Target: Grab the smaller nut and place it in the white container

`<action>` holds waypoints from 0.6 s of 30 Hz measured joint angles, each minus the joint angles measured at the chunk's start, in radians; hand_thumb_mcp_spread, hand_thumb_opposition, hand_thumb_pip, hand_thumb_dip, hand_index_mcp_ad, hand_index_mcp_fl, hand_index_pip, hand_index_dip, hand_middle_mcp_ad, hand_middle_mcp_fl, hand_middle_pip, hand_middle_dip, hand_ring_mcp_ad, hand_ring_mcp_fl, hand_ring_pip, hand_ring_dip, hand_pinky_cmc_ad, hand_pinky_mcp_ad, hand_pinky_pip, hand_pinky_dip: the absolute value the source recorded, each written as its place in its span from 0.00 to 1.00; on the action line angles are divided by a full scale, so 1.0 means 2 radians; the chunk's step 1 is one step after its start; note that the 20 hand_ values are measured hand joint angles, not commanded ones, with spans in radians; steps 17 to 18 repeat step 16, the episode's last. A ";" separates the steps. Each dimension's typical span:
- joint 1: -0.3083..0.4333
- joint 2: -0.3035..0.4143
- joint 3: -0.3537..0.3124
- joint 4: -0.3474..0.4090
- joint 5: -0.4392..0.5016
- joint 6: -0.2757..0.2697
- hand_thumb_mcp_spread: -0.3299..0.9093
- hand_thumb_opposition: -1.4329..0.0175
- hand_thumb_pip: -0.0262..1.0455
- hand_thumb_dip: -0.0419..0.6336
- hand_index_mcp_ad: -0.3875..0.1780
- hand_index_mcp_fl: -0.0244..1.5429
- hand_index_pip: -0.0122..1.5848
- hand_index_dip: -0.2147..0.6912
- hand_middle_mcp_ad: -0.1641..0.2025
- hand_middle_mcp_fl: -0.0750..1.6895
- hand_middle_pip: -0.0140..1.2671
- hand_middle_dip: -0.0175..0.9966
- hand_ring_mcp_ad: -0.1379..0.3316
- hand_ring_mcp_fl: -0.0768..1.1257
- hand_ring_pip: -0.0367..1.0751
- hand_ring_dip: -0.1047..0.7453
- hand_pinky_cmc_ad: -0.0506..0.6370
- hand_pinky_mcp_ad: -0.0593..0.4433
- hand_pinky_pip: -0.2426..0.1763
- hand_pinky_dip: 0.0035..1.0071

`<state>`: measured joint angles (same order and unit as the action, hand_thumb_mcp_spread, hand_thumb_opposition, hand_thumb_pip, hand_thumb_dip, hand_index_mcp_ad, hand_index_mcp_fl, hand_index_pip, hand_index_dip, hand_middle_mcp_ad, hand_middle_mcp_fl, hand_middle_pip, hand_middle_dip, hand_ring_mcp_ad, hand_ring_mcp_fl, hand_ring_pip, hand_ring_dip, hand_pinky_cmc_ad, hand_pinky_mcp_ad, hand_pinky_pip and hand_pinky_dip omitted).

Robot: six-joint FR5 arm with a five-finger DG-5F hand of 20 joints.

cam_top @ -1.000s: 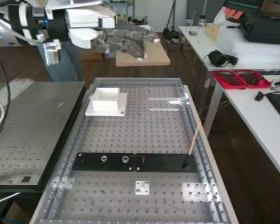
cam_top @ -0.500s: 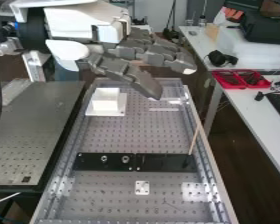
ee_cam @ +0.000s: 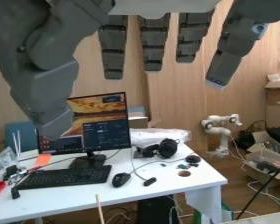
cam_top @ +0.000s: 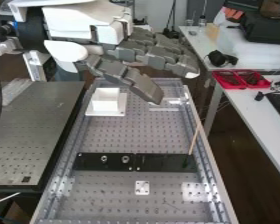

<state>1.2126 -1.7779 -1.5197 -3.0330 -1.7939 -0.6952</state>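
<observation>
hovers near the white container (cam_top: 106, 105) with hand (cam_top: 145, 90) wide open, gripping nothing; probably has both grasp and placement left.

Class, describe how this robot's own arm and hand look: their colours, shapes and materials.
The white robot arm has smooth, rounded housings and a thick black ring-shaped section. A silvery angular bracket sits beneath it. The dark grey robot hand has blocky, segmented fingers, a pale fingertip and a rounded white piece near its base.
</observation>
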 joint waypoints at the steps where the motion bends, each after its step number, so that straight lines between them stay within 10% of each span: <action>1: 0.001 0.001 0.001 -0.002 0.001 0.001 0.45 0.47 0.66 0.34 0.44 0.18 0.09 0.34 0.65 0.08 0.12 0.28 0.61 0.06 0.11 0.25 0.65 0.70 0.33 0.69; 18: 0.019 0.017 -0.013 0.009 -0.009 0.015 0.45 0.47 0.65 0.34 0.46 0.18 0.07 0.39 0.65 0.07 0.12 0.28 0.61 0.06 0.11 0.25 0.65 0.74 0.33 0.69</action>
